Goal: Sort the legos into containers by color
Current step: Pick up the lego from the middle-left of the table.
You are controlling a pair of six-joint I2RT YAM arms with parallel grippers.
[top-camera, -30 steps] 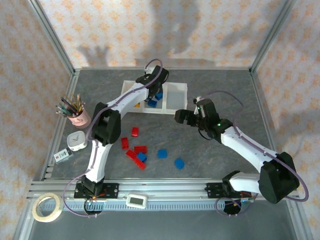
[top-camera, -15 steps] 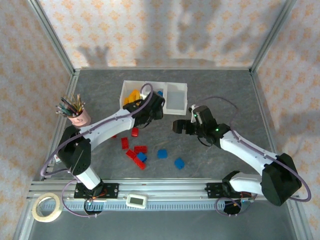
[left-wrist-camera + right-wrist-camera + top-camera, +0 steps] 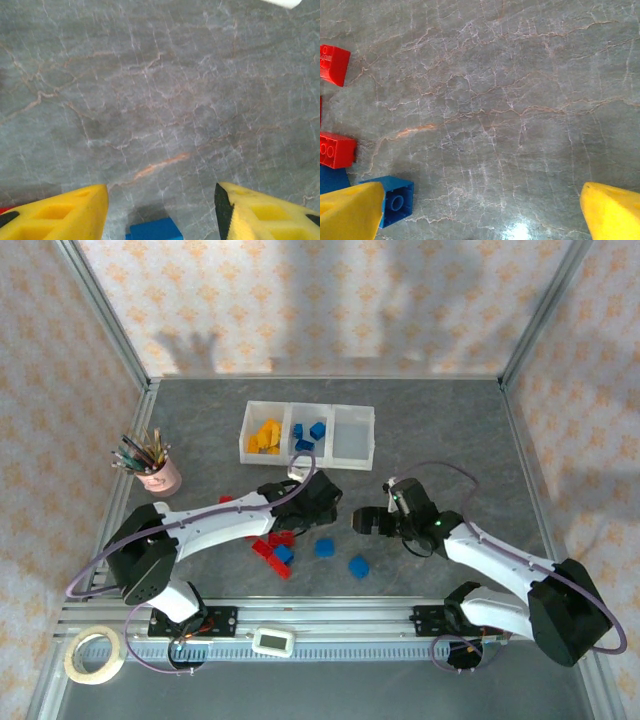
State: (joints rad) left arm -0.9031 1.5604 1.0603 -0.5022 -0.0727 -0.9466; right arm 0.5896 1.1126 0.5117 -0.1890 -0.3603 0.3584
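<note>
Left wrist view: the left gripper (image 3: 160,196) is seen open and empty over a blue lego (image 3: 152,231) on the table (image 3: 160,100); a pick-up is judged to be in hand. The right gripper (image 3: 480,205) is spread wide and empty, with a blue brick (image 3: 395,200) beside one finger. Descent, closure and carriage to the middle bin of the containers (image 3: 353,435) are called for.

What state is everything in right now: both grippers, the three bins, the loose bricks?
Left gripper: open, empty.
Right gripper: wide open, empty.
Left bin: holds yellow-orange bricks.
Middle bin: holds blue bricks.
Right bin: empty.
Red bricks: loose on the table.
Loose blue bricks: unsorted on the table.
Pink pencil cup: upright.
</note>
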